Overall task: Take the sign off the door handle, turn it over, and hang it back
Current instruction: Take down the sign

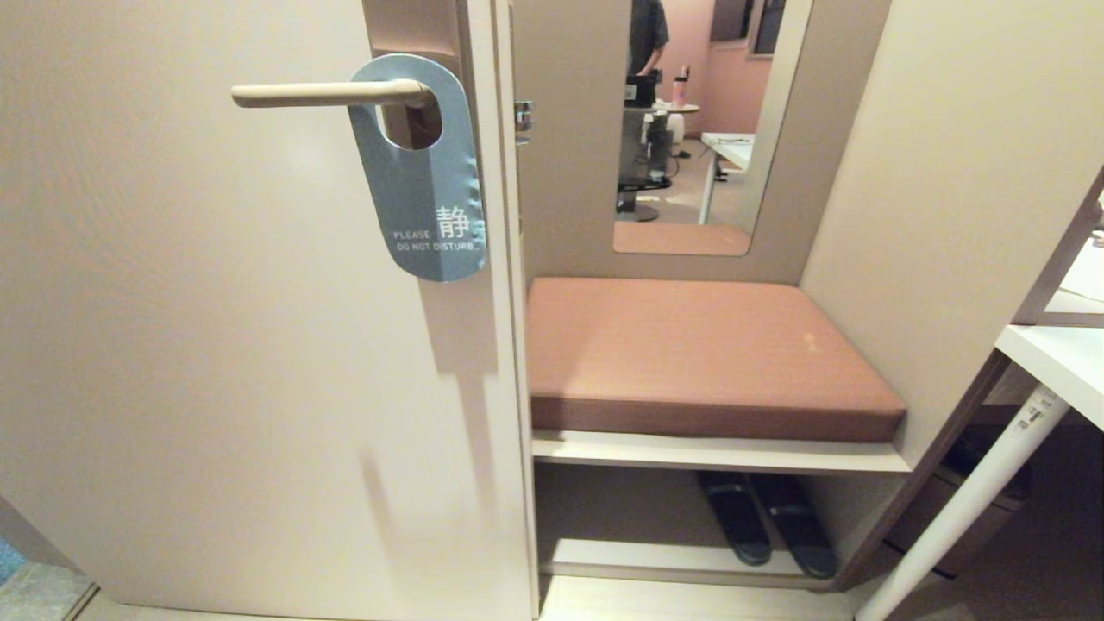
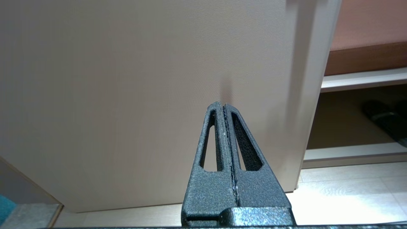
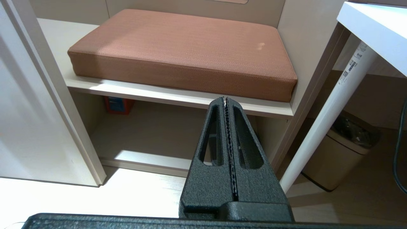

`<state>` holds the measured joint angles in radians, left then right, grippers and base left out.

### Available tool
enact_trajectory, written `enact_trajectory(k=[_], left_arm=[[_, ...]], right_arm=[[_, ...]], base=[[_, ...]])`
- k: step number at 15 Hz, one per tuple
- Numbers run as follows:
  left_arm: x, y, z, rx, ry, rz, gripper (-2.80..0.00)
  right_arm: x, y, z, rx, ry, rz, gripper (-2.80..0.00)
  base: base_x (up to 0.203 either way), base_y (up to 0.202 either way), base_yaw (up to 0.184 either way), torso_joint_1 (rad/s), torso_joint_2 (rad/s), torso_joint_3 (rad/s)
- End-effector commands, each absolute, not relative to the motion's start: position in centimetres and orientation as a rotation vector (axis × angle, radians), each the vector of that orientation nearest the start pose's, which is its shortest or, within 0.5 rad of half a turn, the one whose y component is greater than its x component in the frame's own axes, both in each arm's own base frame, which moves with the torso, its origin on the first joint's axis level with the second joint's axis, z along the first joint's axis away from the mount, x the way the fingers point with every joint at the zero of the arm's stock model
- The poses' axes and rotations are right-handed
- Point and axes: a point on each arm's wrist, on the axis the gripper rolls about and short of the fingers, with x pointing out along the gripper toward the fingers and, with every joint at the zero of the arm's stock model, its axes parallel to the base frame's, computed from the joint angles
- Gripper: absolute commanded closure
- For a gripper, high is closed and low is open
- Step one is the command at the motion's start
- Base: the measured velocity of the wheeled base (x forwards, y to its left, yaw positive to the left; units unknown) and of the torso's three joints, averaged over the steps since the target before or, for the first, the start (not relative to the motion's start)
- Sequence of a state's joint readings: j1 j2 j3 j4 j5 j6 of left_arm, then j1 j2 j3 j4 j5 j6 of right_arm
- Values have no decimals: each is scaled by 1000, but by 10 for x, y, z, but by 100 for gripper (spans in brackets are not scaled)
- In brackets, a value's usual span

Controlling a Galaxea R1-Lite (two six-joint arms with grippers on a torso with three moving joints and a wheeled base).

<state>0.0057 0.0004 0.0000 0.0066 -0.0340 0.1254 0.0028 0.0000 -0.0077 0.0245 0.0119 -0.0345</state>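
Note:
The sign (image 1: 423, 198) hangs by its oval hole on the door handle (image 1: 328, 93), blue side out, reading "PLEASE DO NOT DISTURB". The cream lever sticks out to the left from a brown backplate (image 1: 412, 30) near the door's right edge. Neither arm shows in the head view. My left gripper (image 2: 224, 105) is shut and empty, low down, pointing at the bare lower part of the door (image 2: 127, 79). My right gripper (image 3: 226, 99) is shut and empty, low in front of the bench shelf edge (image 3: 178, 95). The sign and handle are out of both wrist views.
Right of the door is a niche with a brown seat cushion (image 1: 699, 354), a mirror (image 1: 690, 129) above it showing a person, and dark slippers (image 1: 768, 522) below the shelf. A white table (image 1: 1056, 358) with a slanted leg (image 1: 966, 509) stands at the right, a bin (image 3: 337, 156) behind it.

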Motion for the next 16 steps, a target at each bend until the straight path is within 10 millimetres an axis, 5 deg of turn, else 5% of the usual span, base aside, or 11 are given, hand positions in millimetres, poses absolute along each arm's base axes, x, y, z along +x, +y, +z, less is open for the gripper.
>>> enact_trajectory(k=[1, 16], left_arm=[[-23, -1, 75, 121, 5, -28, 0], [-23, -1, 75, 114, 5, -29, 0]], right_arm=[[-23, 0, 75, -35, 15, 16, 0], [-23, 0, 75, -35, 17, 16, 0]], base=[[0, 0, 0, 0, 0, 0], [0, 0, 0, 0, 0, 0]])
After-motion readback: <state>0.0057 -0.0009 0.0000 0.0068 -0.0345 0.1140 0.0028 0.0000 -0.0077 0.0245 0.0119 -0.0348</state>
